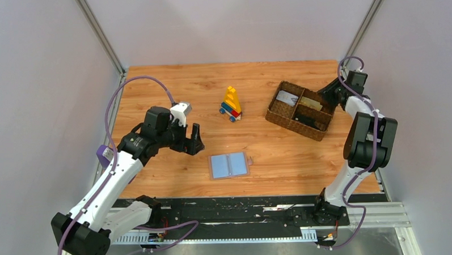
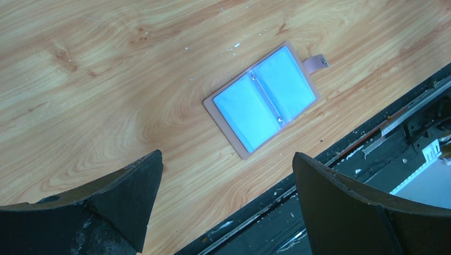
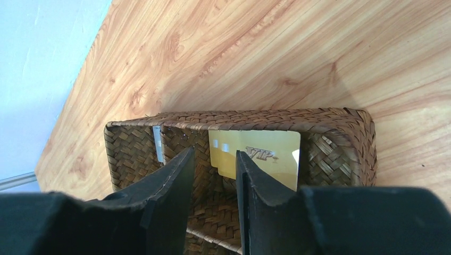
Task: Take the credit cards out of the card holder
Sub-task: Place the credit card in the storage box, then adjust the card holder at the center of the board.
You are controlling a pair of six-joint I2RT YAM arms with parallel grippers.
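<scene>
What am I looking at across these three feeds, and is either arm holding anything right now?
These are two robot arms bolted at the near edge of a wooden table. The overhead view shows both. Each of the other views looks out from one wrist, past that arm's own fingers. The left fingers hover wide open above the blue card holder, which lies opened flat. The right fingers, slightly apart, hang over the woven basket, which has a gold card inside. A toy block stack stands mid-table. Nothing is held.

Lighting bright and even from above; shadows on the surface point(image 1: 281, 154) soft. Holder point(image 2: 261, 99) panels glare pale blue in the left wrist view. Jaws dark and slightly blurred in both wrist views.
</scene>
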